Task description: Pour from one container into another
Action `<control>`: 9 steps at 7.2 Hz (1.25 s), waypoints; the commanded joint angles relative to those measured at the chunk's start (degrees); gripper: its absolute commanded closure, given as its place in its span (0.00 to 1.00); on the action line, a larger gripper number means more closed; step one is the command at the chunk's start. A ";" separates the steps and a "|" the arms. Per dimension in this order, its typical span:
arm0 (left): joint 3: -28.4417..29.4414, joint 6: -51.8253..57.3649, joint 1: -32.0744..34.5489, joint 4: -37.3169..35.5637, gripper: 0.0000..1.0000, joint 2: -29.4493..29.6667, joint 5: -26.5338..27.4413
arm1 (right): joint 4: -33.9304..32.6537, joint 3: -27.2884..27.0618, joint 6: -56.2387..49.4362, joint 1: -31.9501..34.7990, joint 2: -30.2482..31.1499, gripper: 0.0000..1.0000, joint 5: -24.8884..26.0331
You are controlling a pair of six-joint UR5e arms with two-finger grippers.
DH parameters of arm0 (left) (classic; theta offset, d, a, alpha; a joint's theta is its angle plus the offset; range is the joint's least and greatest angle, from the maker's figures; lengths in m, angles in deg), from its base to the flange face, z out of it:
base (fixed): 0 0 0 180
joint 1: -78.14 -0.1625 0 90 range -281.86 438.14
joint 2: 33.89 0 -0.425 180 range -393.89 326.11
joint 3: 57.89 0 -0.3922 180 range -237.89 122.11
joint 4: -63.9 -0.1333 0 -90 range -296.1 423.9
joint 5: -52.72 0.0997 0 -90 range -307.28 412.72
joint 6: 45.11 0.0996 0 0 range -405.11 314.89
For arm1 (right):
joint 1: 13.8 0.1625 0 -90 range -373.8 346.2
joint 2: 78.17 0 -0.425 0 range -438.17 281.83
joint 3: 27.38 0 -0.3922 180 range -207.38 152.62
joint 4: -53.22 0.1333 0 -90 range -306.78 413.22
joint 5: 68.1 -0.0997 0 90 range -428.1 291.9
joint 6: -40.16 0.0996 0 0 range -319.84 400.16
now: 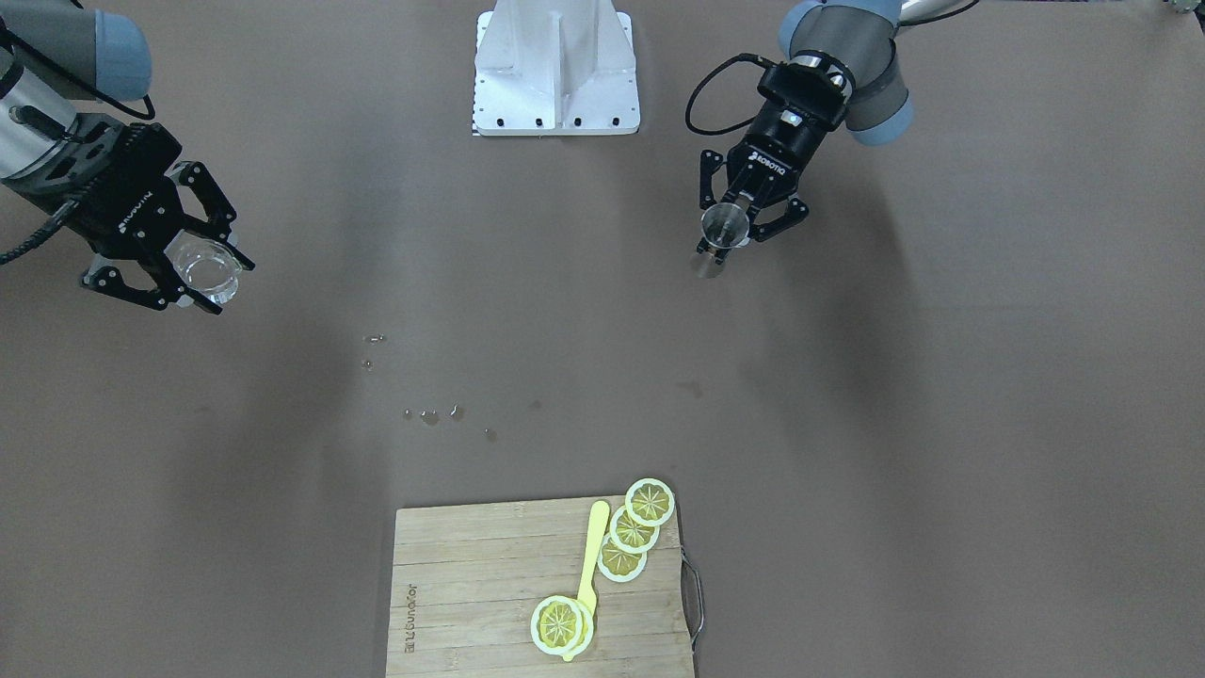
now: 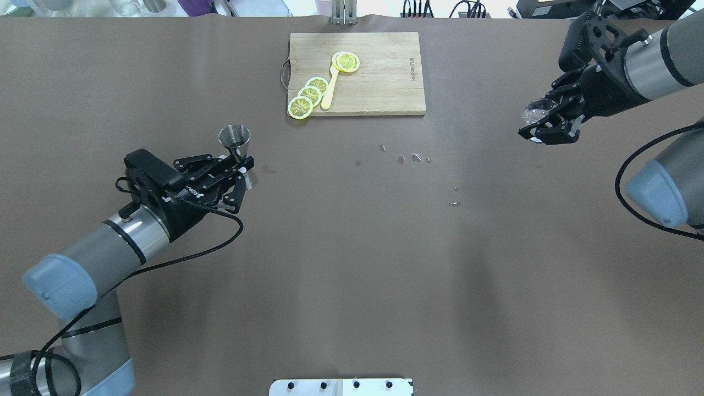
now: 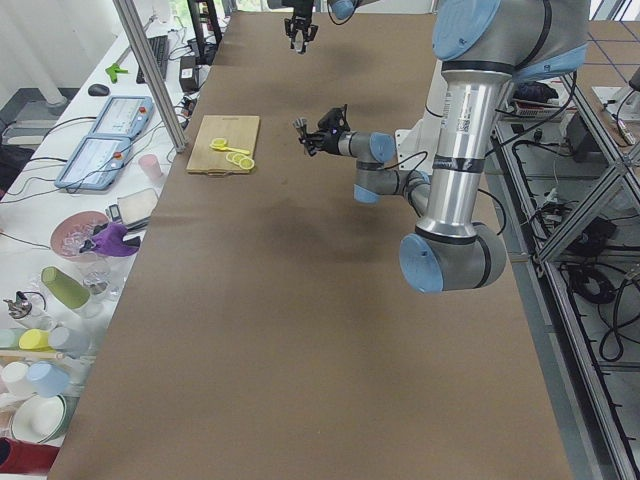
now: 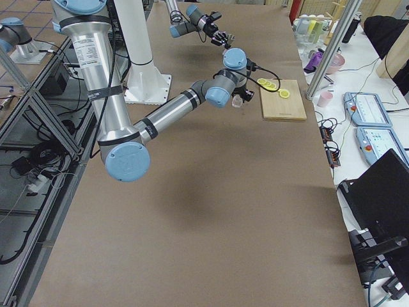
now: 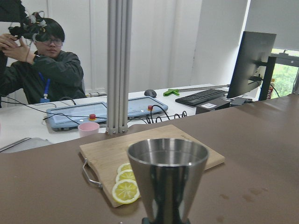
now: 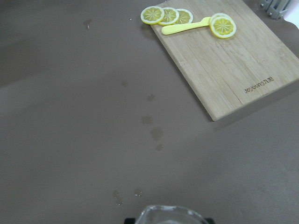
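The steel hourglass jigger stands upright in the air on the table's left side, and my left gripper is shut on its narrow waist. Its open upper cone fills the bottom of the left wrist view, jigger. In the front view it shows as the jigger in the left gripper. Far to the right, my right gripper is shut on the small clear glass, held upright off the table. The same glass sits in the right gripper; only its rim shows at the right wrist.
A wooden cutting board with lemon slices and a yellow utensil lies at the far middle. Small droplets dot the brown table between the arms. The robot's white base is at the near edge.
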 commanded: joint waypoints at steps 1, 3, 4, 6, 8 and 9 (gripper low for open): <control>6.64 0.13 4.85 -1.81 1.00 8.97 -13.98 | 0.08 -0.09 -0.32 -2.97 -0.75 1.00 2.12; 13.14 0.13 9.51 -1.98 1.00 14.61 -23.24 | -0.01 -0.09 -0.40 -4.03 -2.41 1.00 2.30; 17.09 0.47 11.88 -1.99 1.00 17.77 -28.07 | 0.08 -0.09 -0.49 -4.03 -2.85 1.00 2.65; 23.34 6.60 14.97 -2.07 1.00 22.26 -36.70 | -0.18 0.26 -0.76 -5.95 -5.31 1.00 4.49; 28.09 7.15 15.60 -1.99 1.00 26.39 -45.75 | -0.36 0.53 -0.84 -6.49 -6.19 1.00 4.85; 31.51 15.34 15.69 -1.99 1.00 28.59 -47.53 | -0.45 0.61 -0.93 -6.58 -6.46 1.00 4.59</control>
